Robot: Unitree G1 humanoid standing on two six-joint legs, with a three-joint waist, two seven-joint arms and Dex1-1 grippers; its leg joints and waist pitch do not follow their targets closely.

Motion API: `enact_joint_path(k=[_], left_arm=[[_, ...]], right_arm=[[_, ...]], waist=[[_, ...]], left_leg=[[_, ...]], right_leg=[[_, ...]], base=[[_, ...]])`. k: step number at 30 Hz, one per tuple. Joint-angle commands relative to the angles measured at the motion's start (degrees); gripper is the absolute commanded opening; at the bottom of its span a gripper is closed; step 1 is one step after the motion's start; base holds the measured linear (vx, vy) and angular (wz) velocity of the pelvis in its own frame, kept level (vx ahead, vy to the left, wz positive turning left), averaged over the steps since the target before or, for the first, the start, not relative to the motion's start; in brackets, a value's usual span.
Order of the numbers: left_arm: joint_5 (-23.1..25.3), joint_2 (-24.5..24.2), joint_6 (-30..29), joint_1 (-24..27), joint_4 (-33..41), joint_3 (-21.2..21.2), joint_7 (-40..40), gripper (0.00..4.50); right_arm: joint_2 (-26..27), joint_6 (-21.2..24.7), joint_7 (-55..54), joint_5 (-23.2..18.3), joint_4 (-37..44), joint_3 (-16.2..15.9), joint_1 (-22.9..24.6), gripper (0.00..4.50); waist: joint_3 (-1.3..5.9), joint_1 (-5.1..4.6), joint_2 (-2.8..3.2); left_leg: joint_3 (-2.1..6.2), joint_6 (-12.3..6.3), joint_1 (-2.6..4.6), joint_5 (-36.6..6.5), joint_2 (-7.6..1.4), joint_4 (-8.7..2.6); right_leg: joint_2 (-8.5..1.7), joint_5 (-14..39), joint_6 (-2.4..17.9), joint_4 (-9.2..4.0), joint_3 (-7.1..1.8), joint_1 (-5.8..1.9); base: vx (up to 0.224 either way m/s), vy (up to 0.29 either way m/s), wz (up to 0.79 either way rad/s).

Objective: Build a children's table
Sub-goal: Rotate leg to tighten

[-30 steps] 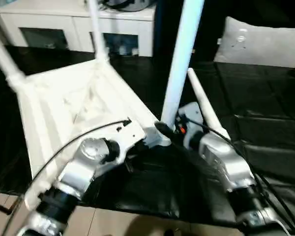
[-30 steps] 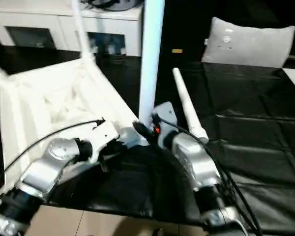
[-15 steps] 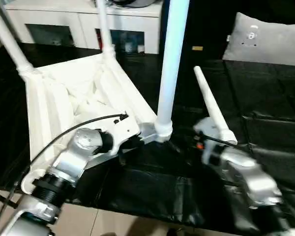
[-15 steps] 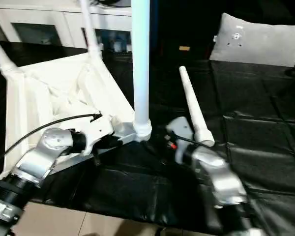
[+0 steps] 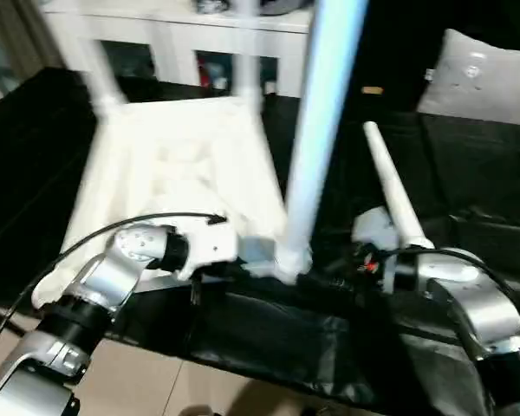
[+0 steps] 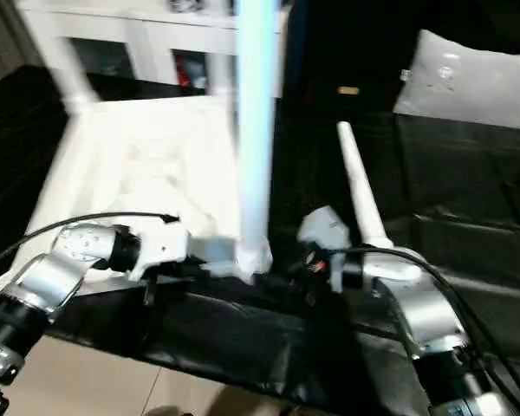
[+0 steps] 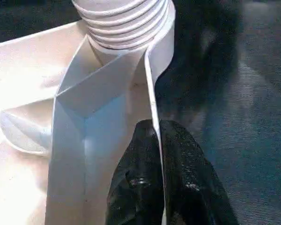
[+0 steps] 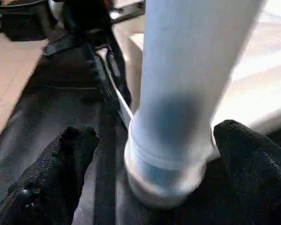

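Nearest you, low in the head views, your two silver forearms reach in from the bottom corners. Your left gripper (image 7: 157, 140) is pinched closed on the thin side wall of the children's table (image 5: 182, 165), right beside the near corner socket; in the left wrist view one black finger (image 7: 136, 173) sits inside the rim and the other outside it.

Your right gripper (image 8: 145, 168) stands wide open around the base of the near leg (image 5: 316, 130). In the right wrist view its fingers (image 8: 51, 173) sit on either side of the leg's collar, apart from it, holding nothing.

The table lies upside down on the black-covered work surface (image 5: 468, 173), ribbed underside up, left of centre in the left eye view. Its long axis runs from the near edge away toward the upper part of the frame, angled slightly.

The near leg stands roughly upright in the near right corner socket, its long axis vertical, running out of the top of the frame. The threaded end shows seated in the socket in the left wrist view.

Just right of it a loose leg (image 5: 390, 195) lies on the black surface, wide end toward you, narrow tip pointing away and a little to the left.

Further back, two more legs (image 5: 243, 52) rise from the table's far corners, blurred. Behind them stand a white cabinet (image 5: 173, 39) in the upper left and a grey cushion (image 5: 481, 78) in the upper right.
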State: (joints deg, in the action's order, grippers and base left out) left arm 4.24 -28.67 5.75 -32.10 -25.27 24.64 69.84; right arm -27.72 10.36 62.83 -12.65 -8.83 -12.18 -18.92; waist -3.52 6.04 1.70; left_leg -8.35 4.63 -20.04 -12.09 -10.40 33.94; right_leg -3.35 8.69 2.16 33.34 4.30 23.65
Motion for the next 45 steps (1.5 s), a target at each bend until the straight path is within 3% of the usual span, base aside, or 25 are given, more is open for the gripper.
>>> enact_joint_path(k=[1,3,10,20,24,26,27,29,30,31,34,36,39,41,44,45], left_arm=[[1.2,0.5,3.1,-1.1,0.3,3.0,3.1,0.00],[1.2,0.8,3.7,-1.5,0.1,3.0,4.1,0.00],[1.4,0.8,5.6,-2.4,-2.2,3.0,4.7,0.00],[0.6,0.2,5.5,-1.2,-2.2,2.2,4.9,0.00],[-0.3,0.7,3.2,0.1,-1.2,1.0,3.3,0.00],[-1.0,1.8,-1.9,1.6,1.6,-0.6,-0.4,0.00],[-1.0,1.9,-1.9,1.6,1.7,-0.6,-0.4,0.00],[-1.8,4.3,-8.3,2.8,4.6,-2.8,-5.7,0.00],[-2.2,5.9,-11.1,3.2,5.8,-3.9,-8.5,0.00],[-2.2,6.8,-12.5,3.4,6.4,-4.2,-9.9,0.00],[-0.9,10.9,-17.3,4.0,8.9,-5.0,-16.3,0.00],[1.3,19.3,-24.1,4.0,12.0,-5.2,-25.9,0.00],[1.9,22.7,-25.5,3.6,12.1,-5.1,-29.7,0.00],[2.7,25.0,-25.1,3.0,11.5,-4.9,-32.6,0.00],[4.2,26.6,-25.0,2.3,11.4,-4.6,-35.0,0.00],[4.5,26.6,-25.1,2.3,11.4,-4.6,-35.0,0.00]], right_arm=[[-0.1,-0.8,0.7,0.9,-1.7,-0.7,-1.3,4.48],[1.0,-1.3,0.8,1.3,-4.2,-0.8,-2.7,4.10],[1.3,-0.5,3.6,0.1,-6.2,-1.9,-3.9,3.59],[2.4,1.7,5.2,-1.6,-6.5,-1.4,-3.1,2.80],[3.6,4.0,3.5,-2.6,-5.0,-1.0,-1.4,2.73],[5.6,7.8,-1.0,-2.7,-3.0,-0.6,0.1,2.71],[5.6,7.9,-1.0,-2.7,-3.0,-0.6,0.2,2.70],[8.8,8.6,-8.6,-0.4,-3.1,-0.3,0.8,2.70],[10.6,9.3,-12.4,0.4,-3.7,0.2,0.6,2.70],[11.7,9.7,-14.4,0.7,-4.1,0.6,0.5,2.70],[16.1,10.6,-22.2,1.7,-5.9,2.4,-0.3,2.69],[21.9,10.8,-33.0,3.9,-9.3,4.8,-1.9,2.69],[23.5,10.6,-36.6,4.4,-10.6,5.6,-2.6,2.69],[24.6,10.1,-39.4,5.3,-11.7,6.1,-3.3,2.69],[25.4,7.7,-41.5,6.6,-13.1,7.3,-3.9,2.69],[25.4,6.7,-41.3,6.6,-13.3,7.8,-3.9,3.04]], waist=[[4.44,-0.35,0.40],[4.41,-0.13,0.43],[4.16,-0.04,0.04],[3.90,-0.15,-0.05],[3.77,-0.26,-0.01],[3.60,-0.49,-0.07],[3.51,-0.61,-0.04],[3.06,-1.21,0.19],[2.81,-1.58,0.17],[2.75,-1.82,-0.03],[2.38,-3.10,-0.21],[2.45,-4.41,-0.05],[2.75,-4.93,0.08],[3.07,-5.30,0.09],[3.16,-5.21,0.04],[3.20,-5.18,0.00]], left_leg=[[-0.21,-4.24,-0.18,-5.8,-2.36,-3.46],[-0.21,-3.43,-0.21,-6.2,-2.35,-3.46],[-0.24,-3.32,-0.36,-6.7,-2.24,-3.44],[-0.24,-3.57,-0.44,-6.3,-2.21,-3.46],[-0.23,-3.27,-0.48,-6.7,-2.23,-3.57],[-0.16,-2.89,-0.55,-7.1,-2.32,-3.74],[-0.13,-2.76,-0.45,-7.5,-2.31,-3.84],[-0.10,-1.68,-0.32,-10.1,-2.33,-4.16],[-0.08,-1.22,0.00,-12.3,-1.97,-4.17],[0.03,-1.00,-0.11,-12.8,-1.80,-4.21],[0.35,-0.71,-0.16,-15.3,-0.98,-4.09],[0.48,-0.78,-0.19,-15.6,-1.24,-4.19],[0.70,-1.81,-0.42,-15.4,-1.28,-4.35],[0.59,-2.97,-0.37,-14.0,-1.59,-4.36],[0.20,-4.29,-0.54,-12.1,-1.52,-4.16],[0.16,-4.46,-0.57,-11.9,-1.49,-4.11]], right_leg=[[-4.45,9.9,12.4,-2.86,-2.78,-4.06],[-4.49,11.2,11.8,-2.93,-2.82,-4.05],[-4.39,13.1,10.8,-3.07,-2.78,-4.02],[-4.25,15.0,10.0,-3.14,-2.76,-3.80],[-4.32,16.2,9.5,-3.28,-2.79,-3.83],[-4.42,16.9,9.4,-3.30,-2.79,-3.79],[-4.33,17.9,9.2,-3.45,-2.73,-3.73],[-4.38,22.3,8.3,-3.89,-2.77,-3.44],[-4.33,26.8,7.2,-4.57,-2.55,-3.22],[-4.31,28.7,6.5,-4.67,-2.40,-3.38],[-4.25,37.3,2.1,-6.09,-1.76,-3.16],[-4.17,36.8,1.9,-6.34,-1.44,-3.11],[-4.16,33.4,2.5,-6.47,-1.19,-3.50],[-4.15,27.2,5.2,-6.02,-1.45,-3.44],[-4.24,24.3,6.9,-5.68,-1.76,-3.46],[-4.22,24.4,6.9,-5.69,-1.72,-3.47]], base=[[0.000,0.000,0.00],[0.000,0.000,0.00],[0.000,0.000,0.00],[0.000,0.000,0.00],[0.000,0.000,0.00],[0.000,0.000,0.00],[0.000,0.000,0.00],[0.000,0.000,0.00],[0.000,0.000,0.00],[0.000,0.000,0.00],[0.000,0.000,0.00],[0.000,0.000,0.00],[0.000,0.000,0.00],[0.000,0.000,0.00],[0.000,0.000,0.00],[0.000,0.000,0.00]])
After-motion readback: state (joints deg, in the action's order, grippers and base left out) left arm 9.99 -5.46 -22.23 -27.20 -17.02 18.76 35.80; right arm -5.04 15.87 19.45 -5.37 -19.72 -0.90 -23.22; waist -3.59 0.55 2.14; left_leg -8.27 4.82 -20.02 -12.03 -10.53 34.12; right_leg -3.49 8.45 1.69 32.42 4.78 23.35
